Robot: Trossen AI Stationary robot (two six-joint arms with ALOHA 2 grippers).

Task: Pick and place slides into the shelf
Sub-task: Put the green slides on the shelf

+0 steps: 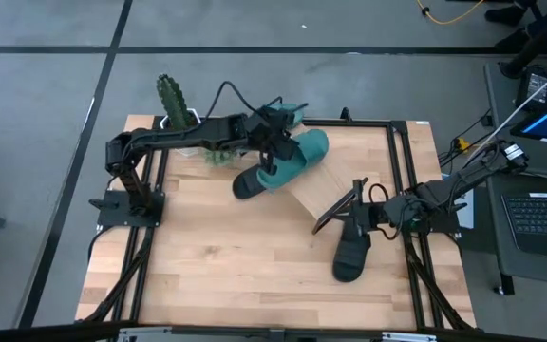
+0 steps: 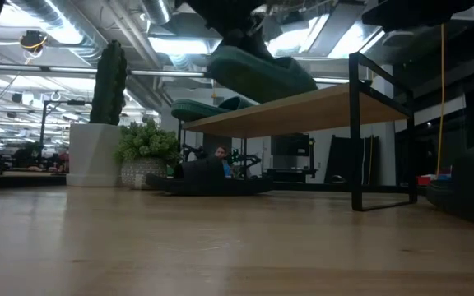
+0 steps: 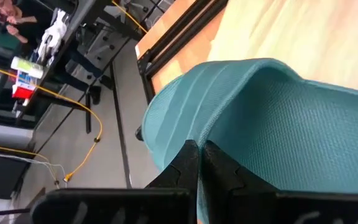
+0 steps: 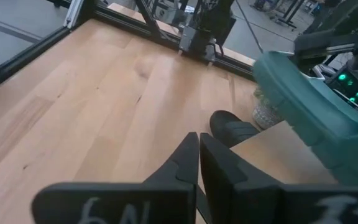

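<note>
My left gripper (image 1: 275, 144) reaches over the shelf (image 1: 319, 188) and is shut on a teal slide (image 1: 300, 157). That slide shows large in the left wrist view (image 3: 272, 118) and above the slanted board in the low view (image 2: 257, 70). The second teal slide (image 1: 289, 112) lies on the shelf's far part (image 2: 208, 108). One black slide (image 1: 248, 182) lies on the table under the board (image 2: 212, 185). The other black slide (image 1: 352, 252) lies flat on the table just near of my right gripper (image 1: 357, 211), which is shut (image 4: 198, 155) and holds nothing. My left gripper pinches the teal slide between its two fingers (image 3: 182, 165) at an edge of the broad textured strap (image 3: 199, 134), coming from above and from the table's left. The slide is tilted over the shelf board (image 2: 303, 100); whether its lower end touches the board cannot be told.
A tall cactus in a white pot (image 1: 171, 100) and a small green plant (image 2: 146, 148) stand at the table's far left. A black frame (image 1: 402, 171) runs along the table's edges. Bare wood (image 1: 226, 256) lies across the near half. A laptop (image 1: 544, 214) sits off the right side.
</note>
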